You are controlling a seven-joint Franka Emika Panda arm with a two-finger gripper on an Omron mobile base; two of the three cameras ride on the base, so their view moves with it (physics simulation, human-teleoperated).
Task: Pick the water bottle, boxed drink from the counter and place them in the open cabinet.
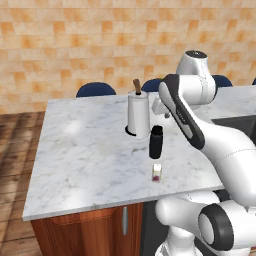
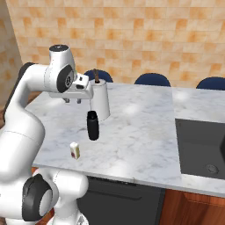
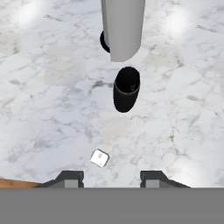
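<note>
The water bottle [image 1: 156, 142] [image 2: 92, 125] [image 3: 126, 89], tall and matte black, stands upright on the marble counter [image 1: 85, 150] [image 2: 140, 132] [image 3: 52, 109]. Just in front of it, near the counter's front edge, stands the small cream boxed drink [image 1: 157, 173] [image 2: 75, 150] [image 3: 99, 158]. My gripper [image 1: 161, 114] [image 2: 73, 101] [image 3: 111, 177] hangs above both, pointing down, open with its fingers wide apart and nothing between them. In the hand view the carton lies just above the left fingertip. The open cabinet is out of view.
A white paper-towel roll [image 1: 138, 116] [image 2: 102, 101] [image 3: 122, 26] on a brown-tipped post stands right behind the bottle. A dark sink [image 2: 202, 140] [image 1: 240, 122] is set in the counter to the right. Blue chairs [image 1: 96, 90] [image 2: 151, 79] line the far side.
</note>
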